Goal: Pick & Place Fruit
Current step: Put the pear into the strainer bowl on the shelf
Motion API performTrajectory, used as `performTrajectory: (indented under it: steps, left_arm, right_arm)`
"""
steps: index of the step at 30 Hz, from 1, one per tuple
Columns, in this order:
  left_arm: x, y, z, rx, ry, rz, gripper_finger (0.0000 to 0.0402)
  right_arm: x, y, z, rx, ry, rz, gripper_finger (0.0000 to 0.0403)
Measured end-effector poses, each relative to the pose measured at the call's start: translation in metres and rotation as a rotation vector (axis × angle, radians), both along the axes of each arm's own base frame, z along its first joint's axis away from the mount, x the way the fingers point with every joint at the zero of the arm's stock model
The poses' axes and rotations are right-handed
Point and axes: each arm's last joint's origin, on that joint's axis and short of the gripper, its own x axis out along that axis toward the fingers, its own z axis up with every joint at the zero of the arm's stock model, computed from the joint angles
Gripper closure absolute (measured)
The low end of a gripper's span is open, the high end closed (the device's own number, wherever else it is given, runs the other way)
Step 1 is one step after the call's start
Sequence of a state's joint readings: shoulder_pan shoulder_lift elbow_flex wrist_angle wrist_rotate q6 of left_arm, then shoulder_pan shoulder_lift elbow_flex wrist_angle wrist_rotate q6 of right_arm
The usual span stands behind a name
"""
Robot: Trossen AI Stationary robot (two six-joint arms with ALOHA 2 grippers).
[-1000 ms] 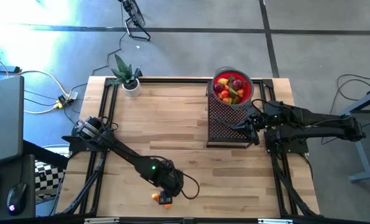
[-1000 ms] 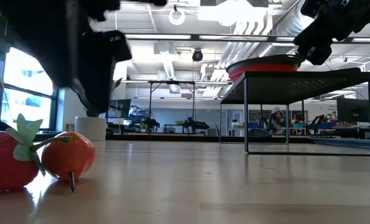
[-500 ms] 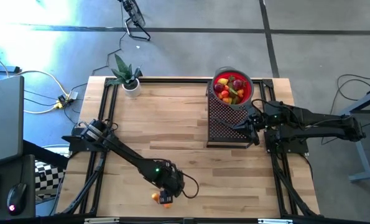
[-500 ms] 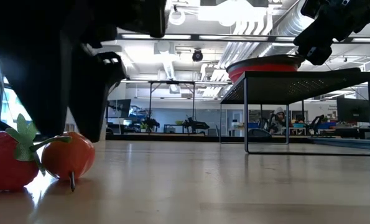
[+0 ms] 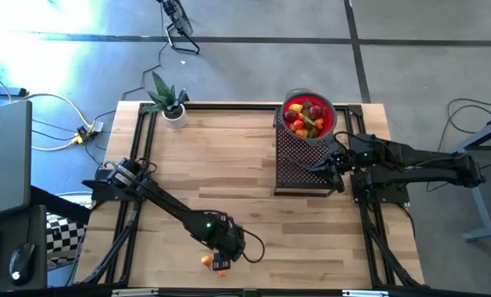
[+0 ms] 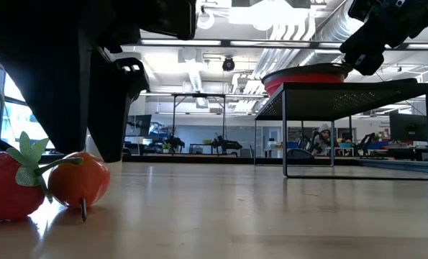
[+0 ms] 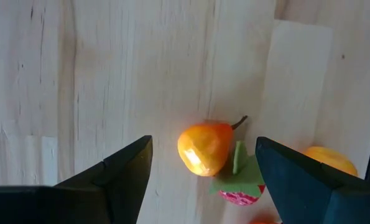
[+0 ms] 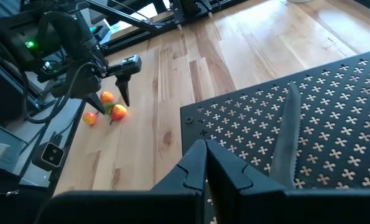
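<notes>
Orange fruit [image 7: 204, 148] on the wood between the open left hand's [image 7: 200, 168] fingers [image 7: 125, 171].

No text, label, brand, number or sign could be read on anything in these views.
</notes>
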State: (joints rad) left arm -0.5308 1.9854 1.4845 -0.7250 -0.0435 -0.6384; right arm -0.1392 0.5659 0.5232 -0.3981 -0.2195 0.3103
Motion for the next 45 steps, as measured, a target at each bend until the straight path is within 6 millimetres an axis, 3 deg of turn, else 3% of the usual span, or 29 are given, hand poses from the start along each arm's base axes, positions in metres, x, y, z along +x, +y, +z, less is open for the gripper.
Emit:
performTrajectory:
  steps: [32,39,45]
  left_arm:
    - [0.000,0.001,0.000,0.031,-0.007,0.003,0.0121]
    - [0.002,-0.004,-0.017,0.038,0.030,-0.007,0.0121]
    - [0.001,-0.003,-0.018,0.039,0.042,-0.013,0.0121]
  right_arm:
    - [0.000,0.000,0.000,0.000,0.002,0.000,0.0398]
    - [0.000,0.000,-0.001,0.001,0.006,0.001,0.0398]
    - [0.000,0.000,-0.001,0.000,0.006,0.000,0.0398]
